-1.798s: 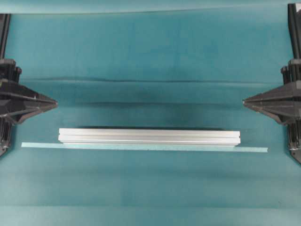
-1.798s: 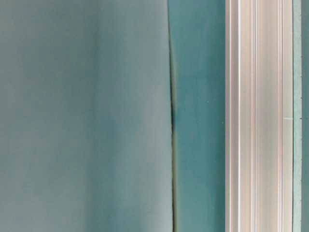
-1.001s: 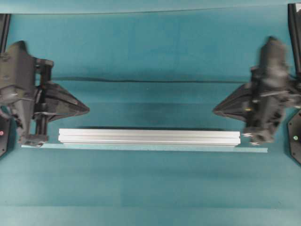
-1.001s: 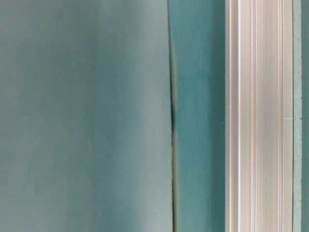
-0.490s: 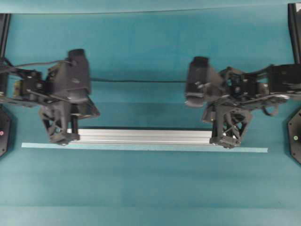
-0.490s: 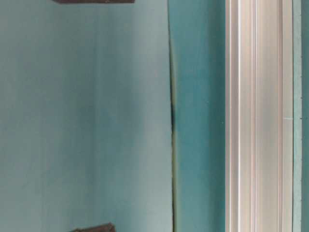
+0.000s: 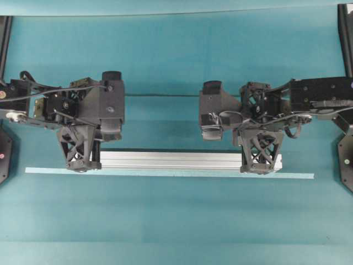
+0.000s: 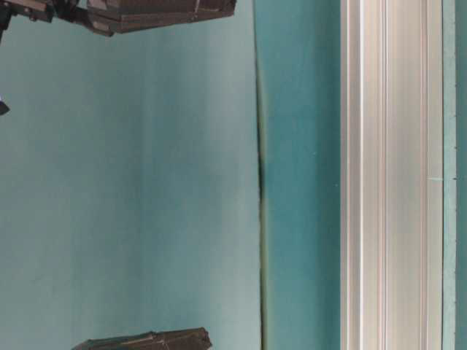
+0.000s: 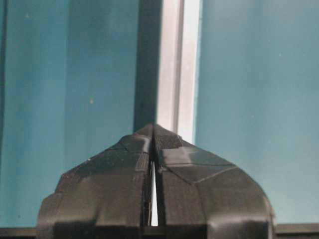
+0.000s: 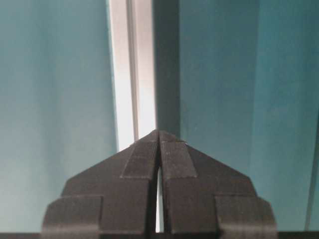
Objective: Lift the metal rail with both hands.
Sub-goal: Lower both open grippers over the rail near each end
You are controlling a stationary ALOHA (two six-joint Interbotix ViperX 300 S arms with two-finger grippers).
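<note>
1. Silver and grooved along its length, the metal rail (image 7: 171,160) lies flat on the teal table cover (image 7: 176,221), running left to right across the middle of the overhead view.
2. Just beside its near edge lies a thinner, longer pale flat strip (image 7: 298,175), parallel to it and sticking out past both ends.
3. Over the rail's left end sits the left gripper (image 7: 83,164), its lattice fingers pointing toward the near edge; the left wrist view shows the two fingertips pressed together with nothing between them.
4. Over the rail's right end sits the right gripper (image 7: 259,168), and the right wrist view shows its fingertips likewise closed tip to tip, empty.
5. In both wrist views the rail (image 9: 177,64) (image 10: 132,69) stretches away beyond the closed tips.
6. Whether either gripper touches the rail is hard to say from above; they may only be hanging over it.
</note>
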